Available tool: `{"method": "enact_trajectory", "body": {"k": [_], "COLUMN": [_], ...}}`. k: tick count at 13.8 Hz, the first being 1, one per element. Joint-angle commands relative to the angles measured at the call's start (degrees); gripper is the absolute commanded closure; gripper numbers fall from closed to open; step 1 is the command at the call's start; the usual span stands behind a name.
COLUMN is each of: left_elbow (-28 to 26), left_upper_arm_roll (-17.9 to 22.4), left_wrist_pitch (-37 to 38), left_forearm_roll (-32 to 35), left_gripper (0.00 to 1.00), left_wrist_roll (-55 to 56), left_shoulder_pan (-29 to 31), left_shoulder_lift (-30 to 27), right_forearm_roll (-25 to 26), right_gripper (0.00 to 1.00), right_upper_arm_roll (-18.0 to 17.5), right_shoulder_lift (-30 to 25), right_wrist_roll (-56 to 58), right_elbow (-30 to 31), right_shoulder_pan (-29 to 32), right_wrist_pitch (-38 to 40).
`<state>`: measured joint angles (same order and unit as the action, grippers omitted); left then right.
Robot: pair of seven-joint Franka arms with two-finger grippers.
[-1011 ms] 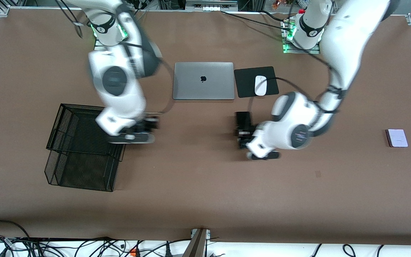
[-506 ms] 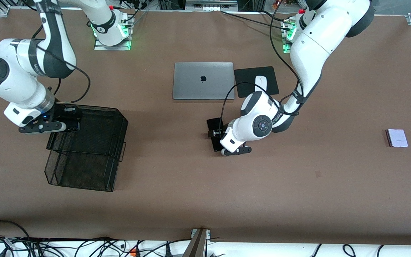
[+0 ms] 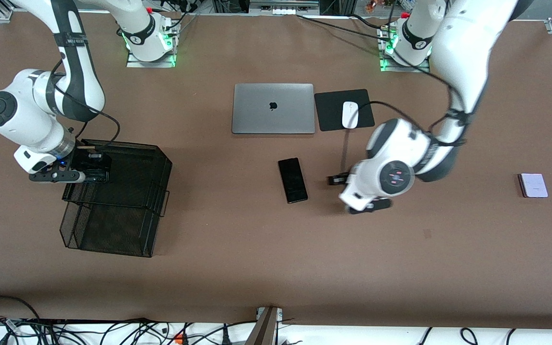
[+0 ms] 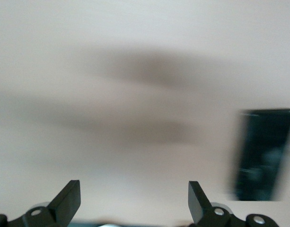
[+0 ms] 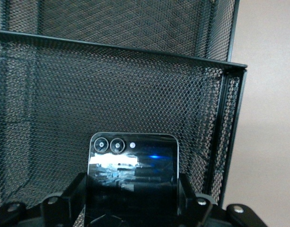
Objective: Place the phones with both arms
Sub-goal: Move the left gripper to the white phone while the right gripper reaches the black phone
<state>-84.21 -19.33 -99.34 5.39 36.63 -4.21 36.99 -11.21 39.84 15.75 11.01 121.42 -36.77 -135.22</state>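
The right gripper [image 3: 95,168] sits at the left of the front view, over the upper edge of a black wire-mesh tray [image 3: 158,158], a stepped two-tier basket with fine woven walls. Its fingers are clenched on the squarish black phone [image 5: 133,171], a glossy flat piece with rounded corners and two round lenses in a row near its top edge. In the right wrist view the phone stands upright between the pads, low in the frame, with the tray's mesh wall [image 5: 135,90] filling the picture above it.

The left gripper [image 3: 340,184] hangs over bare table at centre right of the front view, its fingers [image 4: 69,198] spread wide with nothing between them. The long black slab [image 3: 293,180] lies flat on the matte brown table [image 3: 266,258] near the frame's centre, just beside that gripper and apart from it; in the left wrist view it shows as a dark smear [image 4: 260,153] at the right edge.

The lavender phone [image 3: 533,185], squarish and pale, lies flat at the far right of the front view, well apart from both grippers.

Above centre sit a smooth grey laptop [image 3: 273,108], closed, and a white mouse [image 3: 350,115] on a black pad [image 3: 331,112].
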Motion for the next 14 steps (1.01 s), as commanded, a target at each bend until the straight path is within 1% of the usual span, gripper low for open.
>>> {"method": "enact_trajectory", "body": {"k": [1,3,6,8,10,12,14], "left_elbow": [-1.92,-1.92,-2.36,-2.89,-4.81,-5.79,-8.85], "left_upper_arm_roll": [-0.10,-0.10,-0.01,-0.10,-0.10,-0.10,-0.10], "left_wrist_pitch": [10.97,16.52,16.90,16.29,12.71,5.86,-2.48], "left_forearm_roll": [7.33,11.11,12.09,17.43,18.16,18.33,18.34], "left_gripper": [0.00,0.00,0.00,0.00,0.00,0.00,0.00], "left_wrist_roll": [-1.72,-8.64,-25.86,-29.76,-33.97,-42.30,-48.64], "left_shoulder_pan": [5.15,11.12,22.37,27.56,31.69,36.09,40.75], "left_shoulder_lift": [-4.20,-5.88,-5.53,-5.27,-5.27,-5.18,-5.27], "right_forearm_roll": [-1.62,-1.62,-1.53,-1.53,-1.53,-1.62,-1.62], "right_gripper": [0.00,0.00,0.00,0.00,0.00,0.00,0.00], "right_upper_arm_roll": [-0.20,-0.20,-0.37,-0.72,-0.72,-0.72,-0.81], "right_shoulder_lift": [0.68,0.68,0.77,0.94,2.08,3.75,7.25], "right_wrist_roll": [1.82,1.82,1.47,-0.01,-6.58,-15.27,-24.41], "right_elbow": [-1.54,-3.99,-12.32,-19.17,-24.98,-28.25,-30.71], "right_shoulder_pan": [1.35,1.27,1.00,-0.05,-4.86,-11.53,-18.57], "right_wrist_pitch": [-0.13,2.23,12.75,20.84,26.74,27.91,27.30]}}
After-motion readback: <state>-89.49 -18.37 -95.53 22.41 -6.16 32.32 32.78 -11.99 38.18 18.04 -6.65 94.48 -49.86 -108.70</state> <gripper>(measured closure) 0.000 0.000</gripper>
